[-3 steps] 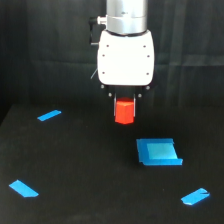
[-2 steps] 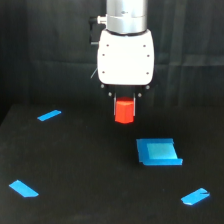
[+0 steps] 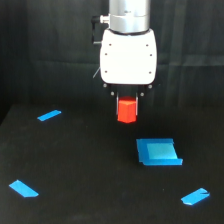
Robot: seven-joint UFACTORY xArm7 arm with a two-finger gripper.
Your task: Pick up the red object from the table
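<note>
The red object, a small orange-red hexagonal block, hangs just under the white gripper body in the middle of the exterior view, lifted off the black table. My gripper is shut on the red object, holding its upper part. The fingers show as thin strips at the sides of the block, below the white housing.
A blue square piece lies on the table below and to the right of the block. Flat blue strips lie at the left, the lower left and the lower right.
The gripper and the red object have risen slightly. The blue pieces have not moved.
</note>
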